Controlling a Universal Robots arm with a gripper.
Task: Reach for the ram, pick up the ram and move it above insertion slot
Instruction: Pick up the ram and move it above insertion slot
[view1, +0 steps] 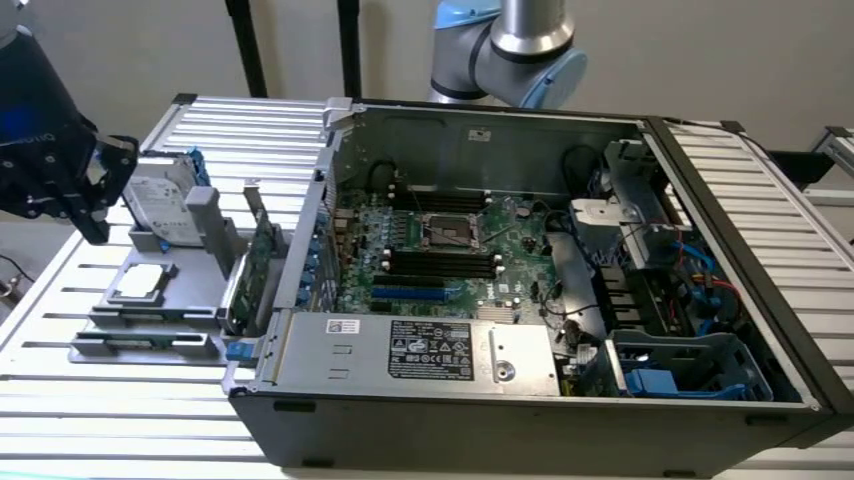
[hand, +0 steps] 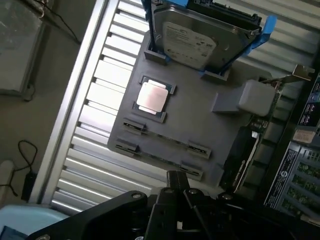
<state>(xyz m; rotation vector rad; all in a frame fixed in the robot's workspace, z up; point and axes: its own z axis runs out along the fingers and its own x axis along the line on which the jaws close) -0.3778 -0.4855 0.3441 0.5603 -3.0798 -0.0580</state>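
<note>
"Where was the pincer (view1: 83, 205)?"

"At the exterior view's far left, hanging over the slatted counter (view1: 120, 420), just left of the hard drive (view1: 160, 205). The arm (view1: 514, 45) showed at the far side, behind the open computer case (view1: 534, 420)."

"Was it released or clenched?"

"Clenched. In the wrist view the pincer (hand: 176, 182) was a dark mass by the edge of the gray holder (hand: 215, 135), and nothing green showed in it."

"And the ram?"

"Hard to make out. On that holder, two rows of small clips lay on the side of the chip away from the hard drive. A thin dark line ran between the clips of the row closer to the chip. I took that for the ram (hand: 165, 137), standing on edge, but it was too thin to be sure. That row sat near the pincer and apart from it."

"What else was on the holder?"

"The hard drive (hand: 192, 40), propped at a tilt in blue rails at one end. A square silver chip (hand: 151, 97) lay flat in its socket between the drive and the clips. A green card (view1: 254, 275) with a metal bracket stood upright at the holder's right edge, just beside the case wall."

"And the case?"

"It lay open on the counter right of the holder, main board showing, with dark memory slots (view1: 441, 262) beside the processor socket."
</note>
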